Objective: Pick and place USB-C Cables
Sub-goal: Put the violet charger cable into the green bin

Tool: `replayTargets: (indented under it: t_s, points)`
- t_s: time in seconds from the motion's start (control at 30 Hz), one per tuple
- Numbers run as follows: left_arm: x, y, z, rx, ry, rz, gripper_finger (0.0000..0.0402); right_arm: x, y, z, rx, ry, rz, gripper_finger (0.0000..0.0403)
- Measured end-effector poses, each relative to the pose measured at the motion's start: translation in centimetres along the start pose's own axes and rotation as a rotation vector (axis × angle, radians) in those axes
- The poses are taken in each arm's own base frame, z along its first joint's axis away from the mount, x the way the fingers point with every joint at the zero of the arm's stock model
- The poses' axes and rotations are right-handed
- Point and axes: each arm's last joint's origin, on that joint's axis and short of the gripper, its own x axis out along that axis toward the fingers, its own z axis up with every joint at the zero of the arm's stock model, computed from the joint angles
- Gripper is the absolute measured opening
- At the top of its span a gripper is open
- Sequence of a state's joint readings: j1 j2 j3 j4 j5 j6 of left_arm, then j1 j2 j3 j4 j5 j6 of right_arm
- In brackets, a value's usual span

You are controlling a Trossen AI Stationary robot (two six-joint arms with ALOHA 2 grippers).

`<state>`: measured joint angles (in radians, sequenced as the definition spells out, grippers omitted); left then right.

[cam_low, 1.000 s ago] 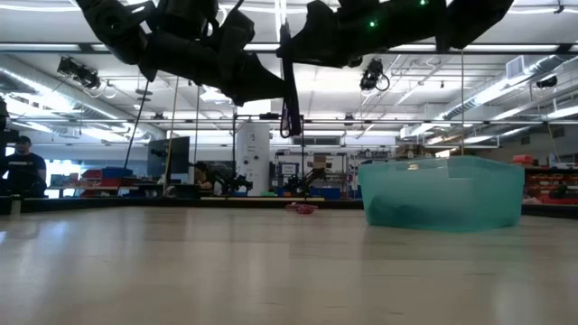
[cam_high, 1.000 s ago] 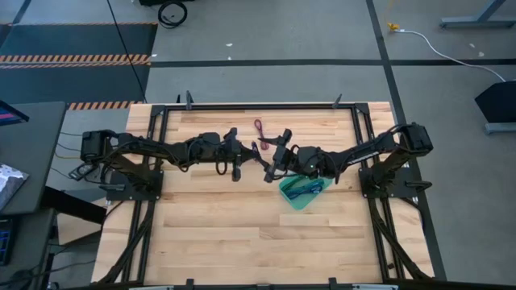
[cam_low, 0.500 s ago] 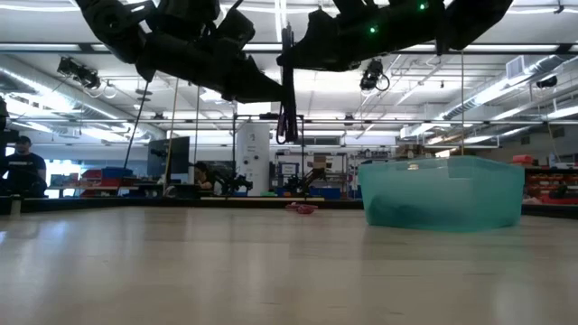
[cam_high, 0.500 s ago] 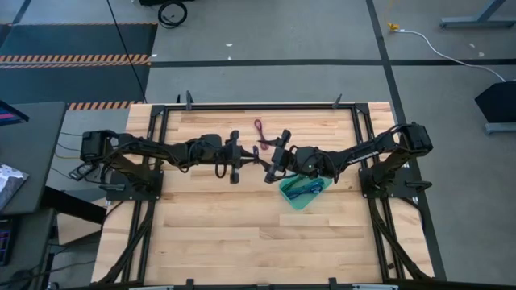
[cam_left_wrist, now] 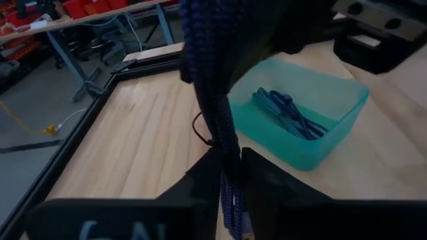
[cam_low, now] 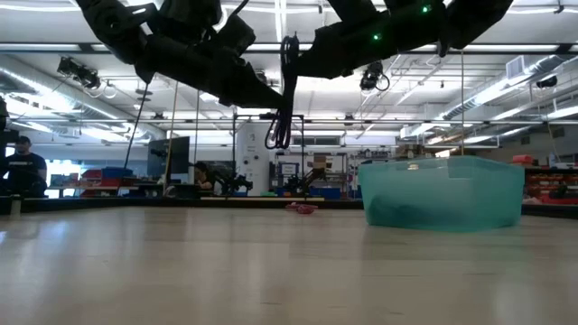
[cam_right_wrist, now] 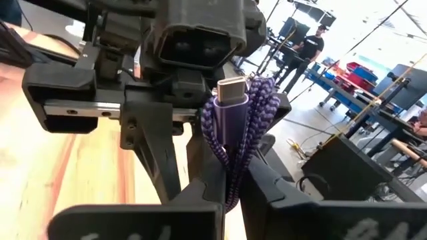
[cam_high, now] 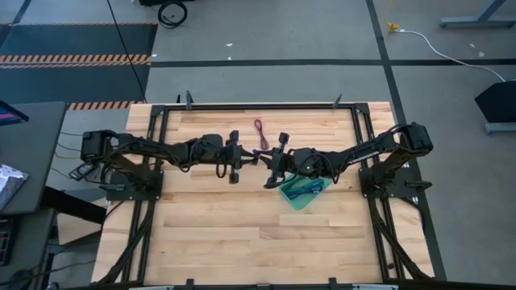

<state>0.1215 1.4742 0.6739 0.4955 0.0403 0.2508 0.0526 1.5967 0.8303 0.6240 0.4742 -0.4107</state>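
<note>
Both jaws pinching one purple cable [cam_right_wrist: 235, 137], above table

The pale wooden surface [cam_high: 242, 234] stands on a grey concrete floor [cam_high: 274, 40] crossed by dark seams. A dark mat [cam_high: 72, 39] edged with orange-and-black hazard stripes [cam_high: 76, 59] lies beyond the surface's far left corner. A white cable [cam_high: 451, 52] trails across the floor past the far right corner. In the low view, the hall behind shows ceiling strip lights [cam_low: 542, 95], a white column [cam_low: 253, 158], red bins [cam_low: 95, 176] and a person in dark clothes [cam_low: 23, 167] at the left.
</note>
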Motion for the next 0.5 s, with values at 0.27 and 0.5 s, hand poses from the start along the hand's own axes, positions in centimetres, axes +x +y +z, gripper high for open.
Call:
replayTargets:
  t_s: [0.27, 0.5]
  points:
    - [-0.8, -0.1, -0.7, 0.040, 0.143, 0.051, 0.0073, 0.0, -0.2, -0.6, -0.043, 0.080, -0.059, 0.0022]
    - [-3.1, 0.4, 0.9, 0.025, 0.133, 0.086, 0.0067, -1.2, -0.5, 0.3, -0.076, 0.092, -0.022, 0.0022]
